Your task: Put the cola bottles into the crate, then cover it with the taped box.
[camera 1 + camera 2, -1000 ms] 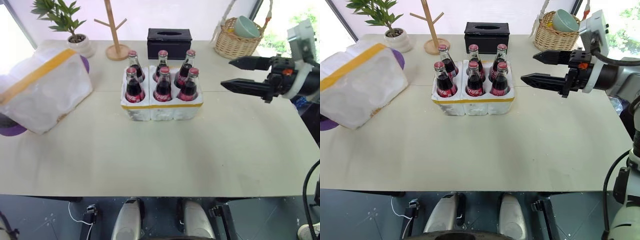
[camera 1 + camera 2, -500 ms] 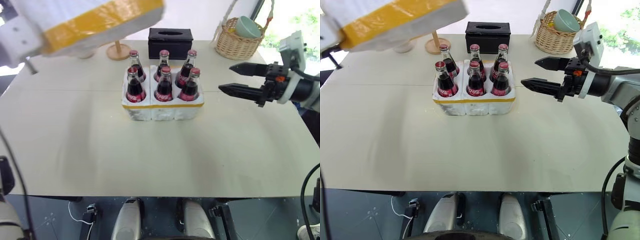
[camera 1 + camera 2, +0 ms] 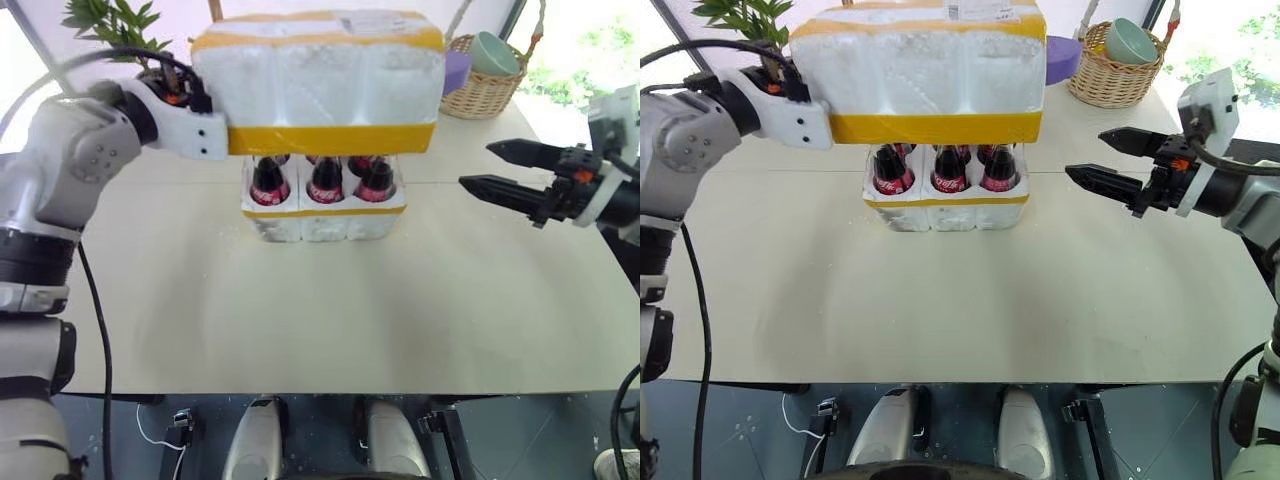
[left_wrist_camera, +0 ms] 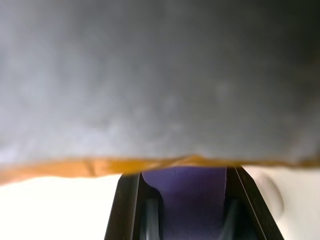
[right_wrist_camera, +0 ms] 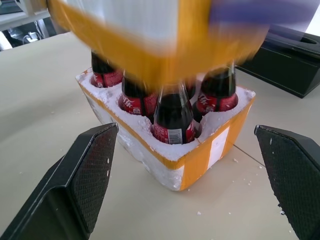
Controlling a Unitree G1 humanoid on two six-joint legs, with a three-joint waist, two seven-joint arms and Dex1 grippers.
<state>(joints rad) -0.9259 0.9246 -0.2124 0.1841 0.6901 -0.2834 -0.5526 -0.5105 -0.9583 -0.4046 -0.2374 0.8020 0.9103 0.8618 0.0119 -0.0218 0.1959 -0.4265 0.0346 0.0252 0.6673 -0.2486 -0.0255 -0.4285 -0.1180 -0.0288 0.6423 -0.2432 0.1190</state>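
We start at the left gripper (image 3: 825, 122), clamped tight on the purple strap at the left end of the taped box (image 3: 925, 70), and it holds that big white styrofoam box level in the air. From the left wrist view we see the box's pale wall and orange-yellow tape edge (image 4: 100, 165) sitting just above the two black fingers (image 4: 127, 210). The box hangs directly above the crate (image 3: 945, 208), its lower rim still above the bottles but blocking our view of their tops, so the caps are hidden and we see just the dark bodies and red labels of the cola bottles (image 3: 948, 175) in their wells. The crate sits on the beige table (image 3: 940, 300), yellow tape round its rim.

Over to the right gripper (image 3: 1105, 165): its fingers are spread wide with nothing between them, pointing at the crate from the right side and well apart from it. In its wrist view the bottles (image 5: 172, 117) stand framed between the two black pads (image 5: 75, 170).

Behind, a wicker basket (image 3: 1110, 85) holds a pale green bowl (image 3: 1130, 40), and a potted plant (image 3: 745, 15) stands at the far left.
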